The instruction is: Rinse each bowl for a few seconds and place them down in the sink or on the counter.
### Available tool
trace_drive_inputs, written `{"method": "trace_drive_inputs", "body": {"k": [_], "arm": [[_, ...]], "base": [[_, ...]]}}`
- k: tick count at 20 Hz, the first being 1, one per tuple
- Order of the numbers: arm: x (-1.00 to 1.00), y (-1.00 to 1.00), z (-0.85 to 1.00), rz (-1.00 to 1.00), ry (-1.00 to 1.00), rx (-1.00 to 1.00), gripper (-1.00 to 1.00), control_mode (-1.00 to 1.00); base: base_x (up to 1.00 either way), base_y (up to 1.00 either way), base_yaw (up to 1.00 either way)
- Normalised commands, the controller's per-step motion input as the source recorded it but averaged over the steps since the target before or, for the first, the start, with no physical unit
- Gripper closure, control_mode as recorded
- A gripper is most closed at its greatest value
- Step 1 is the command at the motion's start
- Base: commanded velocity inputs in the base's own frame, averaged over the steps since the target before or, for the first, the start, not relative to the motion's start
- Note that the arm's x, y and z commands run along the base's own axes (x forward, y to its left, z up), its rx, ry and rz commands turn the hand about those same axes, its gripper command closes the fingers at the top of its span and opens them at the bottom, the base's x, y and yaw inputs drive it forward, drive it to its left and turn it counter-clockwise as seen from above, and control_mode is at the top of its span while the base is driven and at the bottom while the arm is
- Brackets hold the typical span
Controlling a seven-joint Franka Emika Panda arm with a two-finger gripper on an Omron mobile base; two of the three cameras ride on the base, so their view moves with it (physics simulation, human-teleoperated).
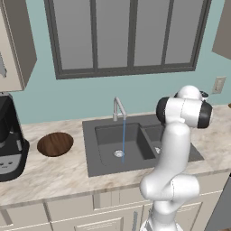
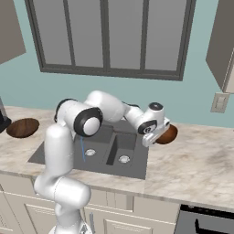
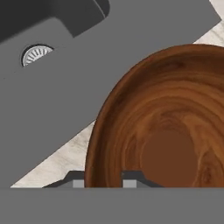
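Observation:
A reddish wood-grain bowl (image 2: pixel 168 135) is at the counter (image 2: pixel 196 164) just right of the dark grey sink (image 2: pixel 132 160). My gripper (image 2: pixel 156 135) reaches over the sink to the bowl's left rim. In the hand view the bowl (image 3: pixel 166 131) lies large at the right, and my gripper (image 3: pixel 104 181) straddles its near rim, one tip outside and one inside, closed on it. A second, darker bowl (image 1: pixel 55 144) lies on the counter left of the sink (image 1: pixel 103 155). A thin stream of water (image 1: pixel 123 137) falls from the silver faucet (image 1: pixel 118 108) into the left basin.
A black coffee machine (image 1: pixel 9 140) stands at the counter's far left. A round metal drain (image 3: pixel 37 54) shows in the basin beside the bowl. A wall outlet (image 2: pixel 219 102) sits above the right counter, and a window runs behind the sink.

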Motion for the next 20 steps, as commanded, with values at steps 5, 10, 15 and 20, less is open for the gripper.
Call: {"method": "trace_drive_inputs", "body": {"k": [5, 10, 15, 20], "arm": [[0.04, -0.03, -0.16, -0.06, 0.0, 0.0, -1.0, -1.0], [-0.02, -0.01, 0.11, -0.04, -0.06, 0.0, -1.0, -1.0], [-0.09, 0.0, 0.64, -0.04, -0.09, 0.02, -1.0, -1.0], [-0.14, 0.01, 0.66, -0.02, -0.09, 0.01, -1.0, -1.0]], "base": [[0.0, 0.0, 0.0], [0.0, 0.0, 0.0], [0.0, 0.0, 0.0], [0.0, 0.0, 0.0]]}}
